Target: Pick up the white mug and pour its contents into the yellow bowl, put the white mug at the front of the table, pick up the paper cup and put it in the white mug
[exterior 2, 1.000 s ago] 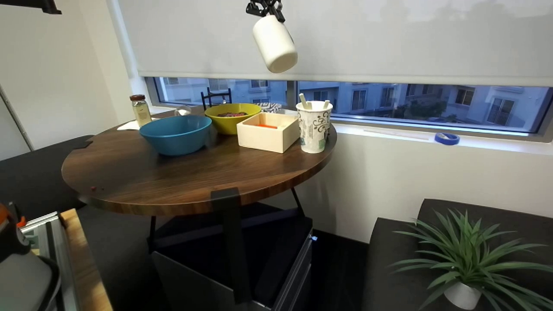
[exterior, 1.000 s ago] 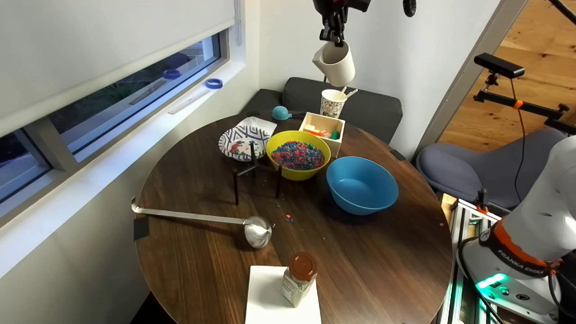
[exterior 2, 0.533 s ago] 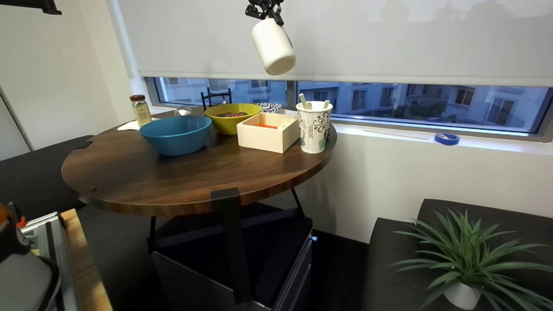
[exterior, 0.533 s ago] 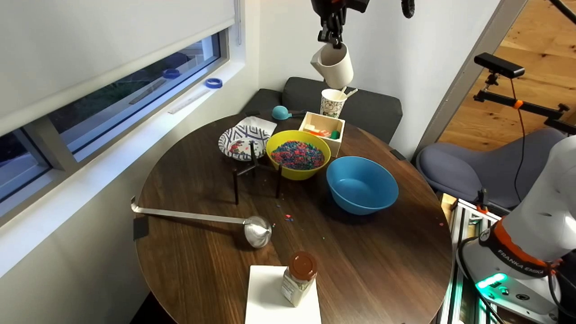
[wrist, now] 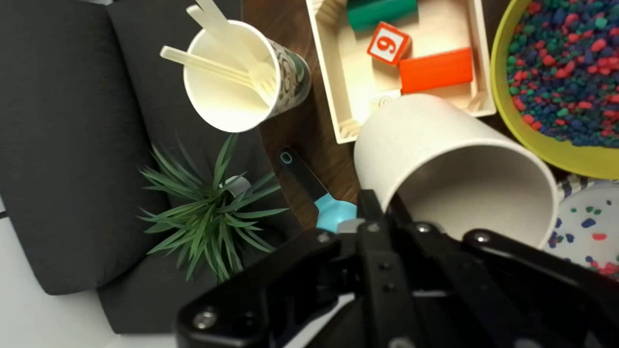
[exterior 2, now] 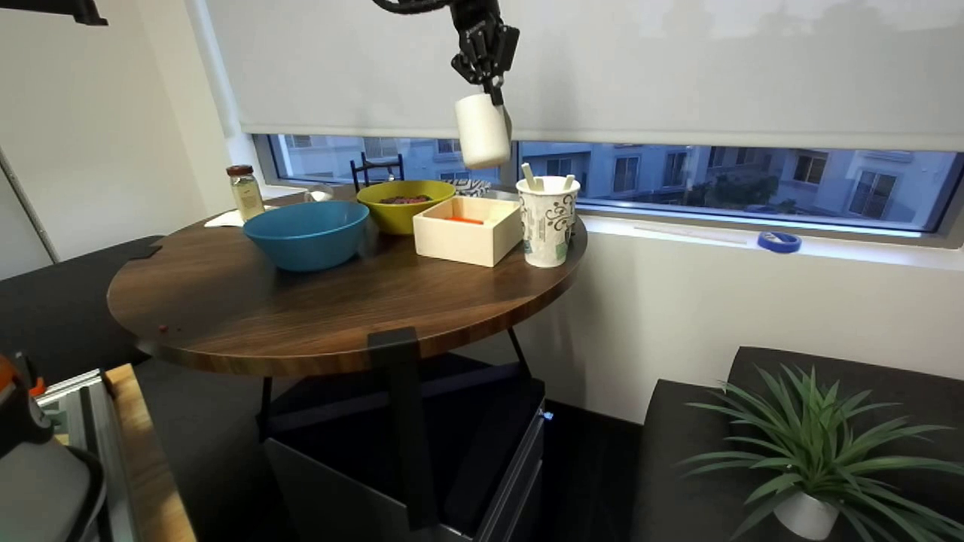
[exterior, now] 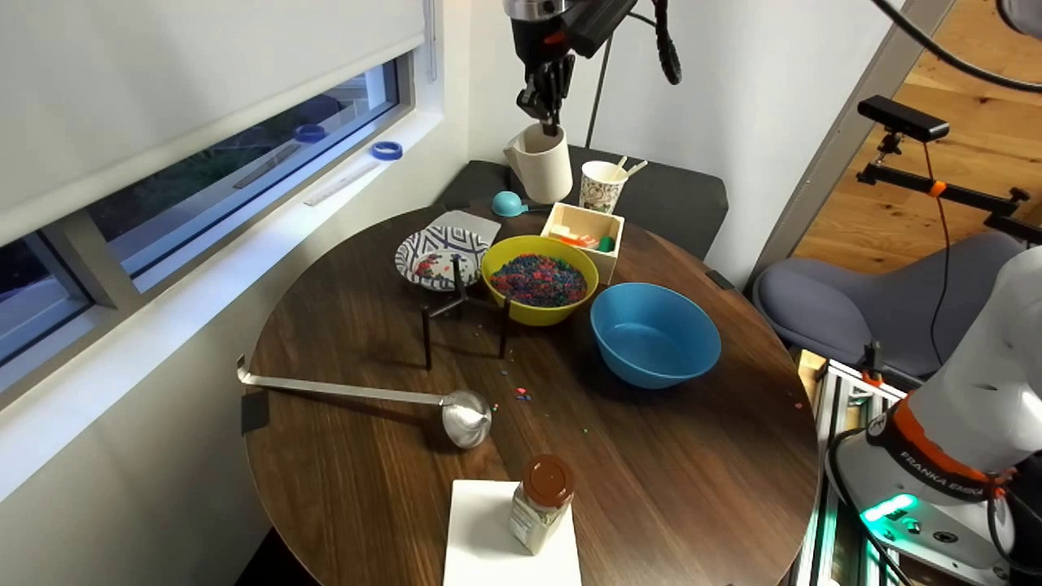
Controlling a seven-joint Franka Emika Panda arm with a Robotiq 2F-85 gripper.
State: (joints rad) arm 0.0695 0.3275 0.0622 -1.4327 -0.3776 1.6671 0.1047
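- Done: the mug (exterior: 545,175) is off the table (exterior: 667,480), hanging slightly tilted near the yellow bowl (exterior: 537,316), apart from it and, as I judge, not over it.
- Hand: the gripper (wrist: 384,205) is almost fully closed, pinching the mug's wall at the rim.
- Pour: cannot tell if done. Coloured bits (exterior: 540,281) fill much of the yellow bowl; none show inside the mug, but its bottom is hidden.
- Left: setting the mug at the table's front, then putting the cup (exterior 2: 546,226) in it. The cup stands upright, cutlery (wrist: 208,67) inside, with the box (exterior 2: 452,241) between it and the yellow bowl.
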